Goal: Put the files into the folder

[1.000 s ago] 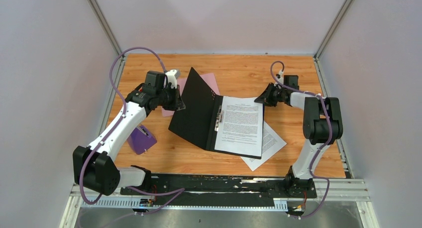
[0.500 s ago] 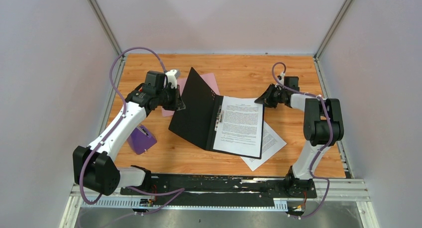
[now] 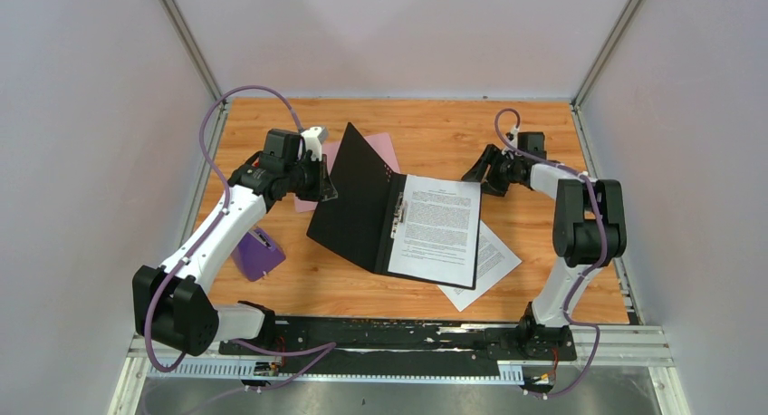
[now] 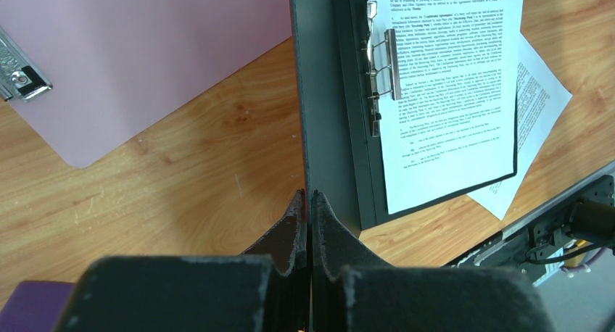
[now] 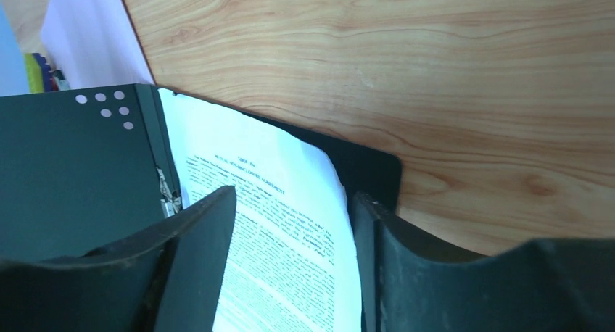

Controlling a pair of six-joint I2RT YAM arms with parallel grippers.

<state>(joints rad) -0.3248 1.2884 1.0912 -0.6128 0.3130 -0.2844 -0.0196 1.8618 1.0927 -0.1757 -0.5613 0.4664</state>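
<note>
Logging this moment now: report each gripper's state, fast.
Left gripper: shut on the folder cover, holding it up.
Right gripper: open, holding nothing, above the sheet in the folder.

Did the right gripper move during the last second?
Yes, slightly. The right gripper drew back toward the far edge of the wooden table, away from the open black folder, which stayed put.

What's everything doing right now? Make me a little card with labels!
folder: black, open on the table, one cover tilted up
first sheet: lying inside the folder
second sheet: on the table, partly under the folder
left pincer: shut on the raised cover's edge
right pincer: open, over the first sheet's far corner
also there: pink clipboard, purple object
</note>
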